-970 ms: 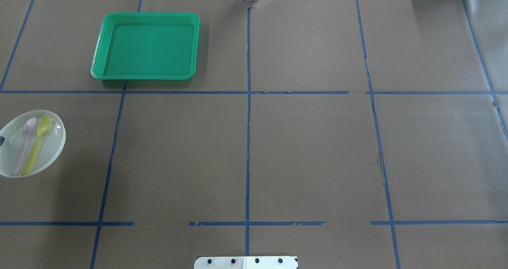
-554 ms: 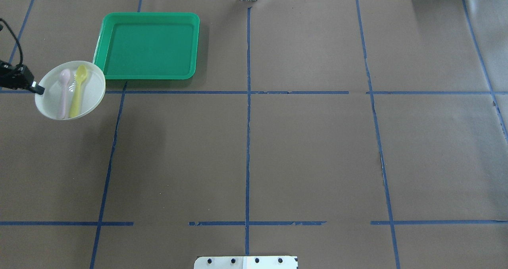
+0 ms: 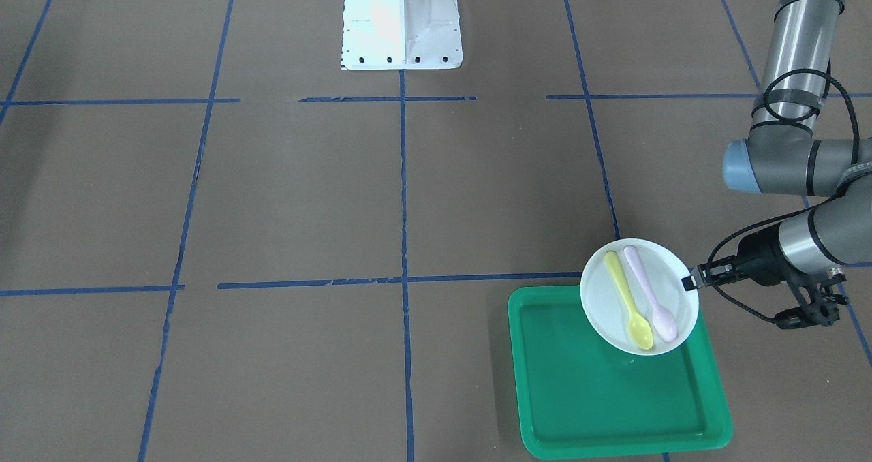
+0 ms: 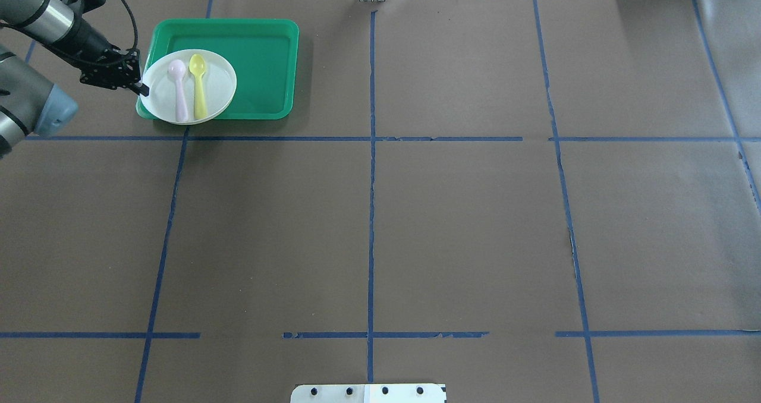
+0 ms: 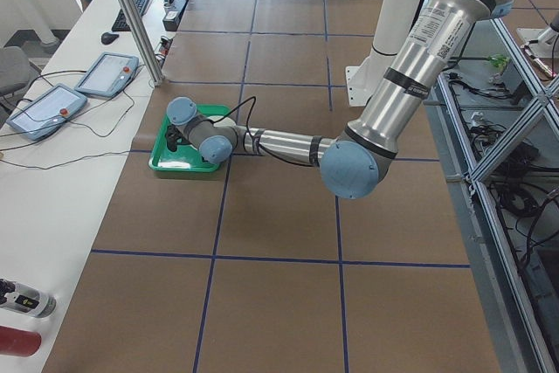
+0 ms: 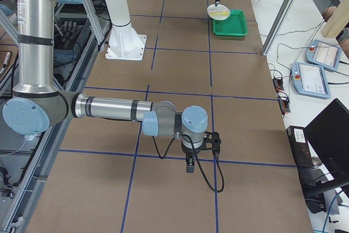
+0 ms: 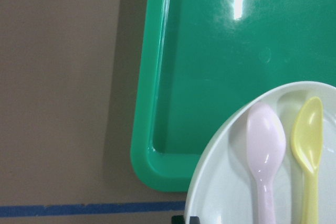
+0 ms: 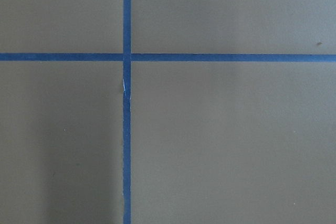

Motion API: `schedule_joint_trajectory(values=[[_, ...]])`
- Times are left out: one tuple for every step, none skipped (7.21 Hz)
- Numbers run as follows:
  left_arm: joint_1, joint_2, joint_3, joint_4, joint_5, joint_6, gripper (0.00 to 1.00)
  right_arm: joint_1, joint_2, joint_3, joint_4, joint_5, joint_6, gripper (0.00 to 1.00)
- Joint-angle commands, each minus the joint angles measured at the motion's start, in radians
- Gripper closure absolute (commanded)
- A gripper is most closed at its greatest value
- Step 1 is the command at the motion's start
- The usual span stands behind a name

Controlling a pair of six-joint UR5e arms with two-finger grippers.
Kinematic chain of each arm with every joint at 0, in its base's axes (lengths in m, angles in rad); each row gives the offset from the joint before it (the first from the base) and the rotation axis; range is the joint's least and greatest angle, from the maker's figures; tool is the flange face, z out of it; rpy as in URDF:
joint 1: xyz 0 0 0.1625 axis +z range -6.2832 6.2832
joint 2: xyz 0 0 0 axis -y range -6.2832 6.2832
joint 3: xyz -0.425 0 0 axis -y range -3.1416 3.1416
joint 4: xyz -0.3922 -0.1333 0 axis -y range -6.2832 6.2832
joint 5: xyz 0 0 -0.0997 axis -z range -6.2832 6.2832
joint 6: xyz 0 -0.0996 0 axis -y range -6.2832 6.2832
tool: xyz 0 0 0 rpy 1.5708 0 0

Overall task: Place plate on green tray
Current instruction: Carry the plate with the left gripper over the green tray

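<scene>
over the near left corner of the large rectangular bright green plastic tray (image 4: 261, 58) hangs the small round white plastic plate (image 4: 219, 85), raised off it by the look of the shadow beneath, its robot-side edge reaching out past the tray's lip. the left gripper (image 4: 142, 88) is clamped on the plate's rim at its left edge, so the plate stretches from the fingertips toward the robot's right. the tray's bare middle lies further that same way and a little away from the robot. a pale pink plastic spoon (image 4: 178, 91) and a yellow plastic spoon (image 4: 199, 88) lie side by side on the plate, bowls pointing away from the robot. the plate, being round, has no long axis. i judge the coming move to be a short carry inward, then a level descent. the right gripper (image 6: 189, 165) hangs well apart over the brown table (image 4: 464, 213), seen only from the side, so i cannot tell whether its fingers are apart or together. no brand, label or writing can be read on plate, tray or spoons.
</scene>
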Motion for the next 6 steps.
schedule_joint_trajectory(values=[[0.008, -0.058, 0.135, -0.17, 0.007, -0.212, 1.0, 0.0, -0.001, 0.0, 0.0, 0.0, 0.0, 0.0], [0.011, -0.062, 0.163, -0.236, 0.033, -0.294, 1.0, 0.0, 0.0, 0.0, 0.0, 0.0, 0.0, 0.0], [0.026, -0.075, 0.183, -0.284, 0.083, -0.358, 1.0, 0.0, -0.001, 0.0, 0.0, 0.0, 0.0, 0.0], [0.051, -0.083, 0.195, -0.329, 0.132, -0.424, 1.0, 0.0, 0.0, 0.0, 0.001, 0.0, 0.0, 0.0], [0.071, -0.088, 0.2, -0.347, 0.165, -0.458, 1.0, 0.0, -0.001, 0.0, 0.0, 0.0, 0.0, 0.0], [0.071, -0.088, 0.203, -0.354, 0.167, -0.459, 1.0, 0.0, 0.0, 0.0, 0.0, 0.0, 0.0, 0.0]])
